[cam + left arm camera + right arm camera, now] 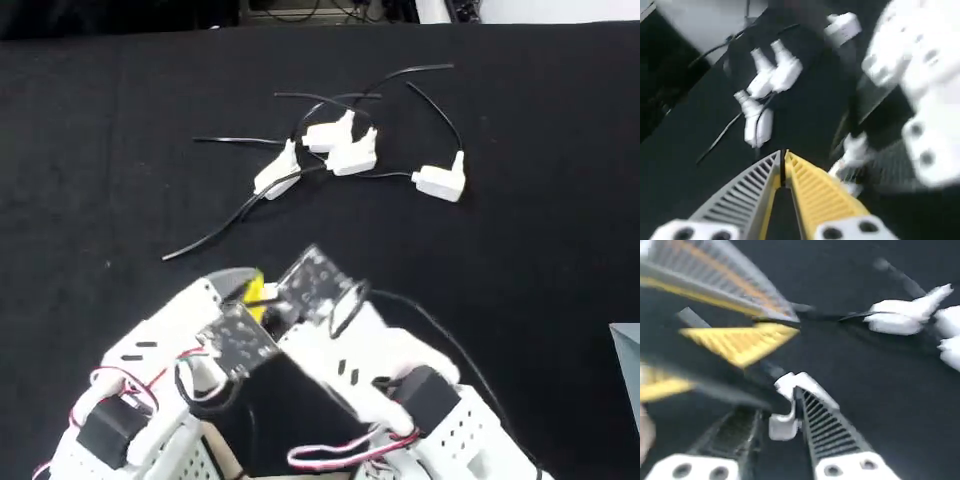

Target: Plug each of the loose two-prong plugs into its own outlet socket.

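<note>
Several loose white two-prong plugs with black cords lie in a cluster at the table's far middle: one (275, 172) on the left, two (328, 133) (352, 158) side by side, one (440, 182) at the right. The left wrist view shows them ahead (757, 125) (785, 70) (842, 27). My left gripper (783, 159) (250, 288) has its grey and yellow fingers shut with nothing between them. Close beside it, my right gripper (782, 402) is shut on a small white plug (805, 384) with a black cord.
Both arms cross near the table's front middle, their wrists (315, 280) almost touching. A black cord (450, 345) trails from the right gripper toward the front right. A grey-blue object (628, 370) sits at the right edge. Black cloth covers the table (100, 150).
</note>
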